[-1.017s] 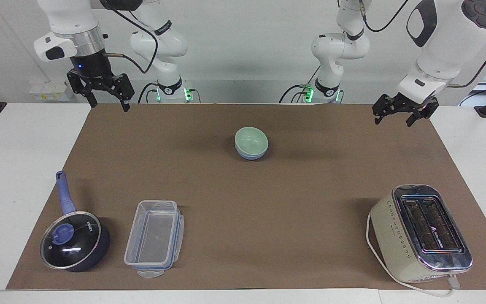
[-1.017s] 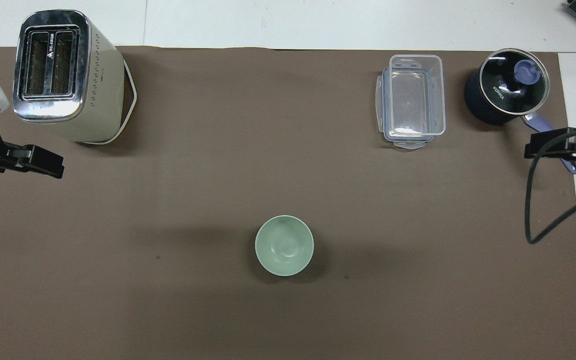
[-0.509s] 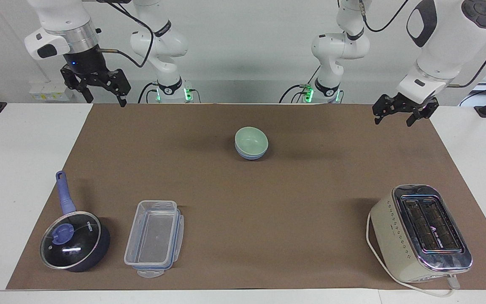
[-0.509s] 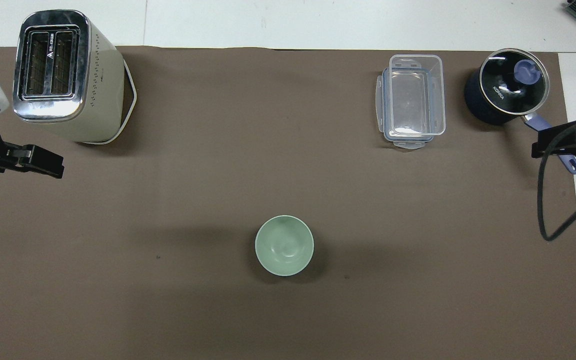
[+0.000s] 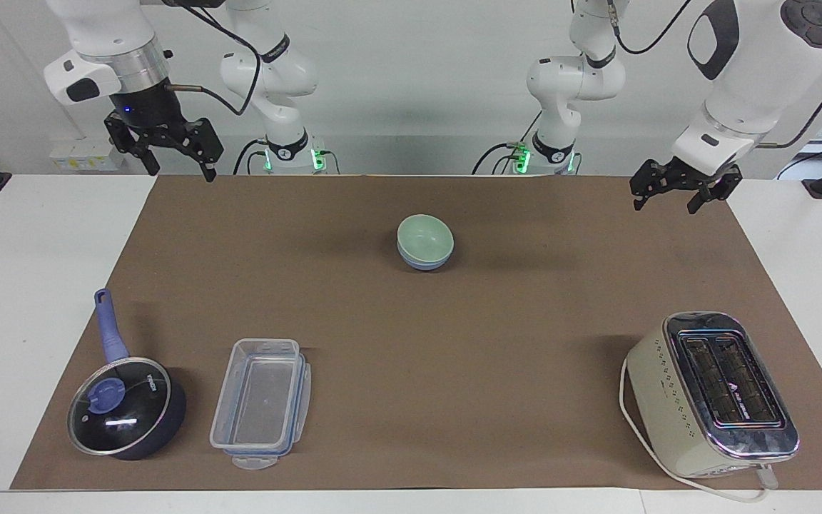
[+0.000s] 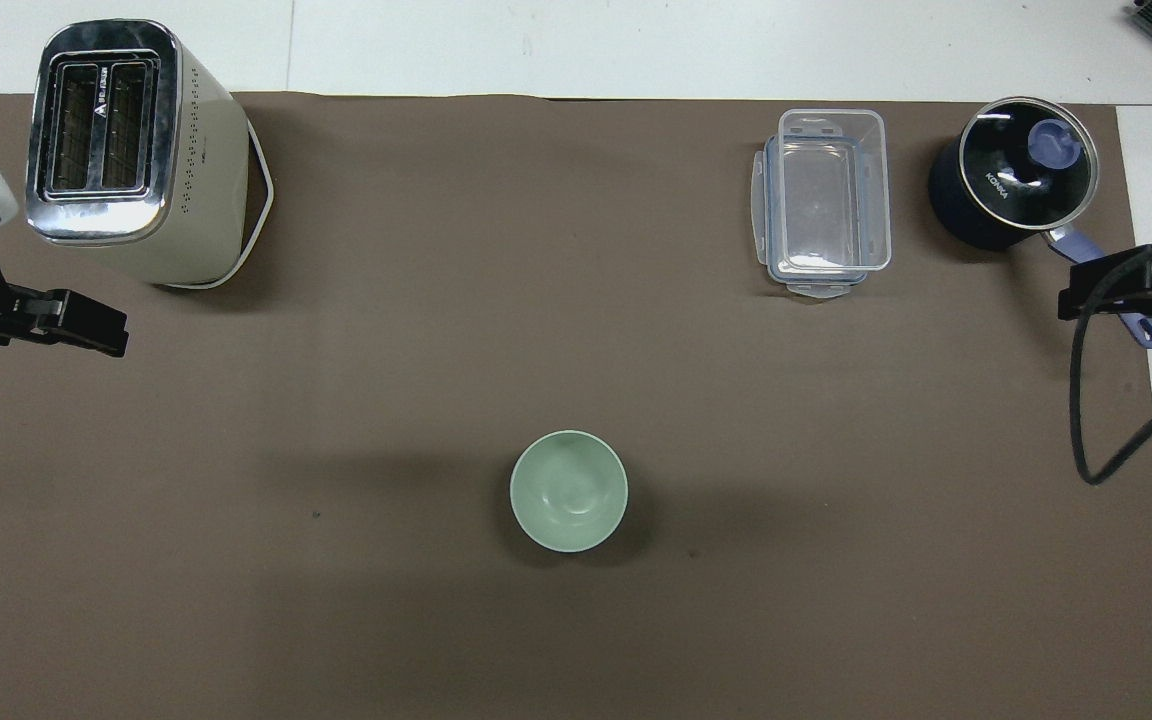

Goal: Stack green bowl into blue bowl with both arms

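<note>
The green bowl (image 5: pixel 424 236) (image 6: pixel 568 490) sits nested in the blue bowl (image 5: pixel 422 265) in the middle of the brown mat, on the half nearer to the robots. Only a blue band shows under the green rim in the facing view; from overhead the blue bowl is hidden. My right gripper (image 5: pixel 180 173) hangs open and empty above the mat's corner at the right arm's end. My left gripper (image 5: pixel 664 206) hangs open and empty above the mat's corner at the left arm's end. Both are well apart from the bowls.
A cream toaster (image 5: pixel 711 392) with a white cord stands at the left arm's end, farther from the robots. A clear lidless plastic container (image 5: pixel 261 403) and a dark lidded saucepan (image 5: pixel 125 414) with a blue handle sit at the right arm's end.
My right gripper has stayed at the right arm's end of the table. The left gripper and the bowls have not moved.
</note>
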`<state>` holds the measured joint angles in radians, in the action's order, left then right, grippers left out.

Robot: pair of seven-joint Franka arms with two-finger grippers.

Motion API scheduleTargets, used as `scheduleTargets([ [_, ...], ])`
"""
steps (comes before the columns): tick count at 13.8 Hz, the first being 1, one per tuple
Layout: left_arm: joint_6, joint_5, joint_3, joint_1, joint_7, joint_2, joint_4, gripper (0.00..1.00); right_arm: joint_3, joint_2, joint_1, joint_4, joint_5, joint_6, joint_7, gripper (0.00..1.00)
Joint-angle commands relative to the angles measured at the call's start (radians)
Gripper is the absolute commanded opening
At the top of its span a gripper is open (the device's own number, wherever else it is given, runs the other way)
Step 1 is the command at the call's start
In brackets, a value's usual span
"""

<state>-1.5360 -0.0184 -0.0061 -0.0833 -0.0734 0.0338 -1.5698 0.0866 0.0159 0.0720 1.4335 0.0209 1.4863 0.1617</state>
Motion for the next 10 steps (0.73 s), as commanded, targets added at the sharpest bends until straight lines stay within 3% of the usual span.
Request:
scheduleTargets([
  [1,0.017,-0.011,-0.009,0.014,-0.014,-0.006,0.007,1.0,0.008,-0.001,0.011,0.007,-0.001,-0.009,-0.018,1.0],
  [10,0.017,-0.011,-0.009,0.014,-0.014,-0.005,0.007,1.0,0.009,-0.001,0.011,0.005,-0.001,-0.009,-0.025,1.0],
])
